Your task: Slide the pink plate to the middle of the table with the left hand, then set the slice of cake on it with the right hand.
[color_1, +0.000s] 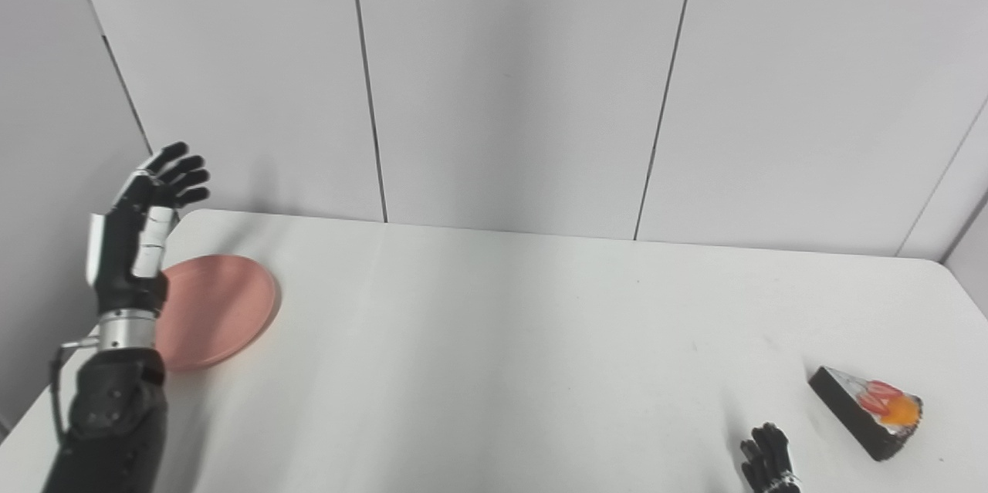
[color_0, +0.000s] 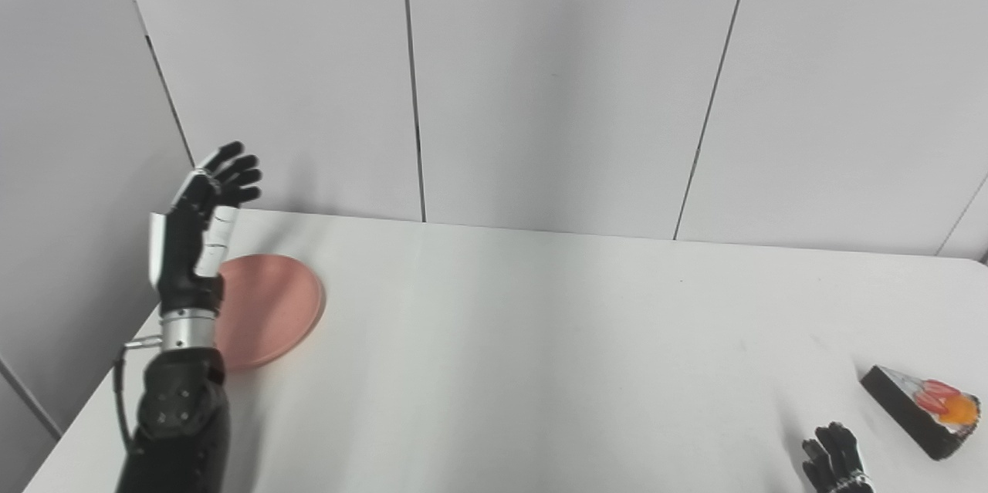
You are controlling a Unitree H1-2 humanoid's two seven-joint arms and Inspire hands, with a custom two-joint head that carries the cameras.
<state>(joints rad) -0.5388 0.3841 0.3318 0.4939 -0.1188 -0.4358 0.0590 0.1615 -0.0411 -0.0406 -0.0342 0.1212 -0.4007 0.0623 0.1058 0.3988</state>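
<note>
1. The left robot hand (color_0: 202,231) is raised above the left end of the bench (color_0: 540,339), fingers spread and holding nothing. It hangs over the far-left rim of the plate and touches neither plate nor bench, as far as the views show.
2. That pose reads as an approach: the palm sits on the plate's outer side, a sensible start for pushing it rightward toward the middle. This is a judgement from the pose alone.
3. The pink plate (color_0: 270,308) lies flat near the left edge of the bench, partly hidden behind the left wrist and forearm. It is well away from the centre, so the slide is not yet done.
4. The right robot hand (color_0: 837,466) rests low at the bottom right, only its fingers showing. They look loosely apart and grip nothing; it seems to be waiting its turn.
5. The slice of cake (color_0: 922,410) sits on the bench near the right edge, just beside the right robot hand but not touching it, and well apart from the plate.
6. It is a dark wedge with red and orange fruit on top. Its long axis runs diagonally, from the upper left down to the lower right, with the fruit-topped broad end nearer the robot.
</note>
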